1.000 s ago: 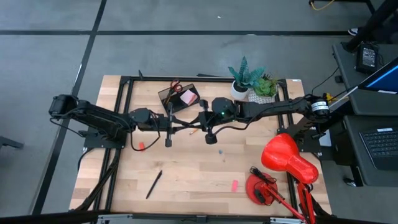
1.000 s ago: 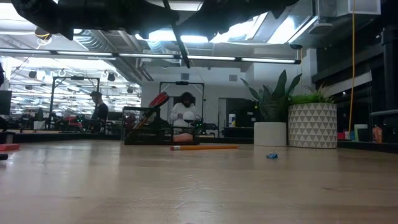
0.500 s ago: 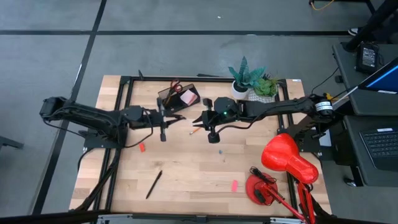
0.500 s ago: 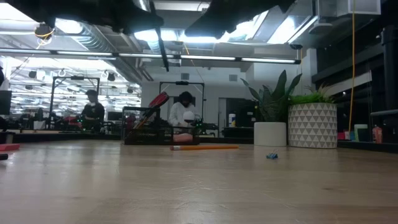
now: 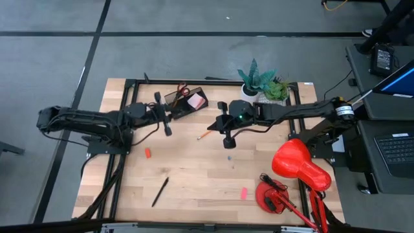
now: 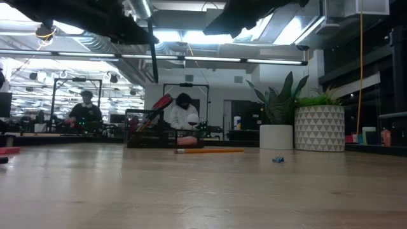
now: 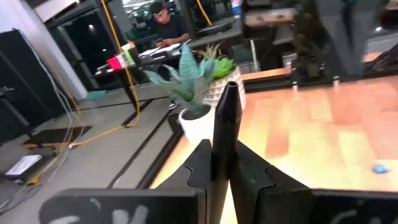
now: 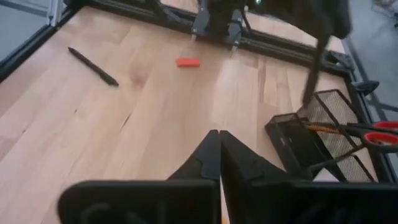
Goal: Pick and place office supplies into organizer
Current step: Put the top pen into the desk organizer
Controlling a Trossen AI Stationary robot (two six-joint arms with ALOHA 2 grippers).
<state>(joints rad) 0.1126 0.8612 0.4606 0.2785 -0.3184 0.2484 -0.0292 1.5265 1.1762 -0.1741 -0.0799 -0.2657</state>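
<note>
Tabletop unchanged, left tool (image 5: 162, 115) (clamping a black pen (image 5: 161, 114)) has retreated toward organizer (image 5: 184, 101); right tool (image 5: 222, 122) has shut empty.

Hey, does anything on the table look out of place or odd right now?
Mostly supplies lying loose outside the dark mesh organizer: an orange pencil, a black pen near the front, and two small red erasers. The left gripper holds another black pen; the right gripper is shut, empty.
</note>
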